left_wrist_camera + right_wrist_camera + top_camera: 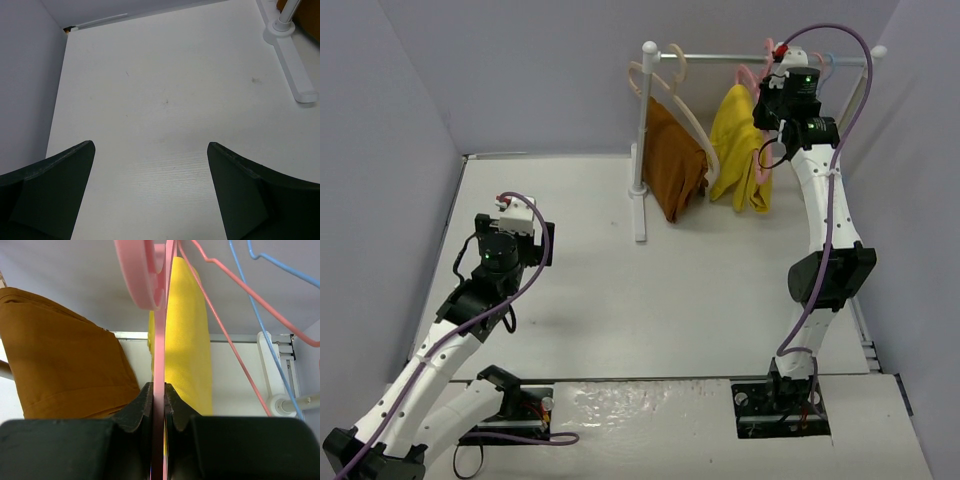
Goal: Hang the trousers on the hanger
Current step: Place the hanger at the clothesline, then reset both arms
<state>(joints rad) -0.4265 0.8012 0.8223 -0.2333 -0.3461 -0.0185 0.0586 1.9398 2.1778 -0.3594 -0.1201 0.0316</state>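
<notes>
The yellow trousers (740, 150) hang draped over a thick pink hanger (756, 78) on the rack's rail (720, 57) at the back. In the right wrist view the trousers (187, 340) hang just behind the pink hanger (159, 340), which runs edge-on between the fingers. My right gripper (767, 97) (159, 388) is shut on that hanger's flat pink body below its hook. My left gripper (515, 235) (150, 155) is open and empty over bare table at the left, far from the rack.
A thick beige hanger (665, 85) holds a rust-brown cloth (675, 165) (65, 355) left of the trousers. A thin pink hanger (225, 335) and a light blue hanger (260, 325) hang to the right. The rack's white post (642, 140) and foot (295, 65) stand mid-table.
</notes>
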